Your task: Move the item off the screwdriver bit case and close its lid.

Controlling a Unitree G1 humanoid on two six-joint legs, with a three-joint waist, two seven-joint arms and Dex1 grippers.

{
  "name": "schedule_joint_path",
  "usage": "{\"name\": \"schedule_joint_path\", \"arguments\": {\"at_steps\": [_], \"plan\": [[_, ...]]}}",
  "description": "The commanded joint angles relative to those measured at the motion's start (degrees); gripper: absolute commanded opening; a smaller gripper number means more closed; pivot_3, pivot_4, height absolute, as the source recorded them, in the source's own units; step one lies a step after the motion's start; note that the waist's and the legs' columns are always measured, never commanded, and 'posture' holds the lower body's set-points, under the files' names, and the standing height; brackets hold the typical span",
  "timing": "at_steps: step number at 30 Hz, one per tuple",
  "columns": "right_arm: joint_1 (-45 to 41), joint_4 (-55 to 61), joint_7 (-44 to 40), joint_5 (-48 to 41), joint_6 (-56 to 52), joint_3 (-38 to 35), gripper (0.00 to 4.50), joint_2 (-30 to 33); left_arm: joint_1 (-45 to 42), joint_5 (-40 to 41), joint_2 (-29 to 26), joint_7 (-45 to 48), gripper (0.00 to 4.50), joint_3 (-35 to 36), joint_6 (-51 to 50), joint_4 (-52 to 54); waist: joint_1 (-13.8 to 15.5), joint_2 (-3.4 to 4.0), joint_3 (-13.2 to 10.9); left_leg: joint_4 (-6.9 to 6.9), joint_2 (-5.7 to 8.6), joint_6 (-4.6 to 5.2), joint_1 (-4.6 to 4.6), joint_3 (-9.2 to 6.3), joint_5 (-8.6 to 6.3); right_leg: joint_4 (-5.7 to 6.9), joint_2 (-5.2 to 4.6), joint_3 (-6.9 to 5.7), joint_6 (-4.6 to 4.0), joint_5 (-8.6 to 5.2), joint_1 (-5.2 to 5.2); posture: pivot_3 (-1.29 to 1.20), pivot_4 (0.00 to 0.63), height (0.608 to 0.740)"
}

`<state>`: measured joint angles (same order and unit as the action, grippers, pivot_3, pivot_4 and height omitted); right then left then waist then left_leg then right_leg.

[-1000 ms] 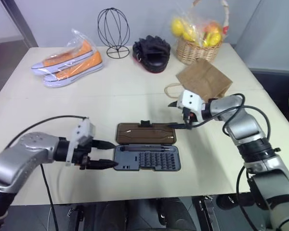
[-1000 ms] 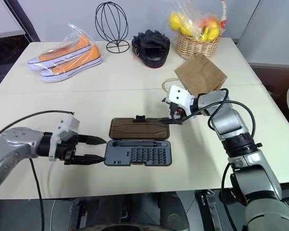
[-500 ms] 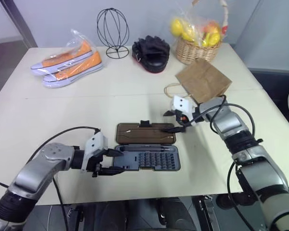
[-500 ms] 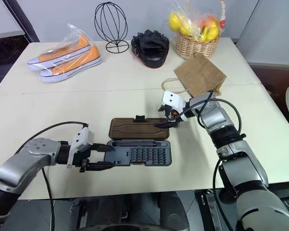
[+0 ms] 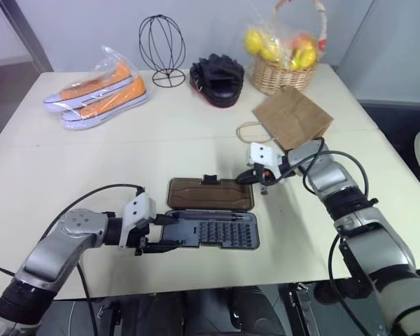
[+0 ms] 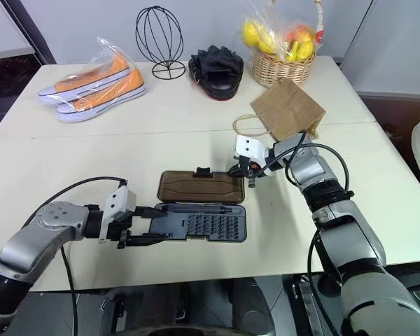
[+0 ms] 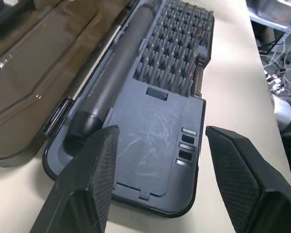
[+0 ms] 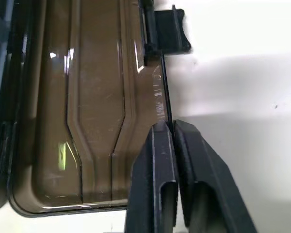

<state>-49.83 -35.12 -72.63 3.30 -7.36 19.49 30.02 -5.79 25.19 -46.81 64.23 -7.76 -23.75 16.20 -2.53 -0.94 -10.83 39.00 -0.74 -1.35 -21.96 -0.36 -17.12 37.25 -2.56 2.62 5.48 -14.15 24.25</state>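
Screwdriver bit case point(image 5: 211, 232) lying open mid-bench, rows of bits and a dark driver inside. Lid point(image 5: 210, 194) flat at 12 o'clock of it; latch tab point(image 8: 169, 31) sharp from the right wrist. Right gripper point(image 8: 171, 132) pinched on the lid's far edge. Left gripper point(image 7: 157, 162) spread, straddling the case's left end. Paper bag point(image 5: 292, 116) lying off the case, at 1 o'clock.

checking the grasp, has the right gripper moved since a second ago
Yes. The right gripper came down and toward the far right corner of the open lid of the screwdriver bit case, and its fingers have shut at that edge.
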Motion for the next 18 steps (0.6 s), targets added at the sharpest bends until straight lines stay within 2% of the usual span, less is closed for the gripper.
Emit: {"name": "schedule_joint_path", "arguments": {"at_steps": [1, 2, 5, 7, 9, 18], "plan": [[-0.03, 0.37, 0.74, 0.80, 0.62, -0.24, 0.03, -0.16, 1.54, -0.90, -0.33, -0.14, 2.97, -1.19, -2.40, -0.21, -0.01, 0.01, 0.01, -0.01, 0.00, 0.00, 0.02, 0.00, 0.00, 0.00, 0.00, 0.01, 0.00, 0.00, 0.00, 0.00, 0.150, 0.740], [0.10, 0.34, 0.75, 0.97, 0.88, -0.21, 0.03, -0.11, 1.62, -0.12, -0.08, 0.07, 2.97, -0.94, -2.79, -0.12, -0.02, 0.01, 0.01, -0.01, 0.00, 0.00, 0.01, 0.00, 0.00, 0.00, 0.00, 0.01, 0.00, 0.00, 0.00, 0.00, 0.150, 0.740], [0.37, 0.17, 0.78, 1.48, 1.60, -0.11, 0.00, 0.11, 1.85, 1.09, 0.03, 0.63, 2.09, -0.41, -3.43, 0.23, -0.01, 0.01, 0.01, -0.01, -0.01, 0.00, 0.02, 0.01, 0.00, 0.00, 0.00, 0.01, 0.00, 0.00, 0.00, 0.00, 0.150, 0.740], [0.52, 0.15, 0.75, 1.77, 2.06, -0.04, 0.00, 0.27, 2.03, 1.70, -0.01, 0.92, 1.23, 0.01, -3.78, 0.58, -0.02, 0.01, 0.01, -0.01, -0.01, 0.00, 0.02, 0.01, 0.00, 0.00, 0.00, 0.02, 0.00, 0.00, 0.00, 0.00, 0.150, 0.740], [0.70, 0.29, 0.59, 1.75, 2.15, -0.15, 0.00, 0.35, 1.76, 3.09, 0.32, 0.72, 0.13, 0.71, -5.26, 0.89, 0.00, 0.01, 0.01, -0.02, -0.02, 0.00, 0.02, 0.01, 0.00, 0.00, -0.01, 0.02, 0.00, 0.00, 0.00, 0.00, 0.150, 0.740], [0.93, 0.93, 1.25, 2.58, 4.22, 0.10, 0.00, 0.67, 1.09, 0.18, -0.36, 0.23, 0.06, -0.90, -5.10, 0.54, 0.01, 0.01, 0.01, -0.02, -0.02, 0.00, 0.02, 0.01, 0.00, 0.00, -0.01, 0.02, 0.00, 0.00, 0.00, 0.00, 0.150, 0.740]]}}
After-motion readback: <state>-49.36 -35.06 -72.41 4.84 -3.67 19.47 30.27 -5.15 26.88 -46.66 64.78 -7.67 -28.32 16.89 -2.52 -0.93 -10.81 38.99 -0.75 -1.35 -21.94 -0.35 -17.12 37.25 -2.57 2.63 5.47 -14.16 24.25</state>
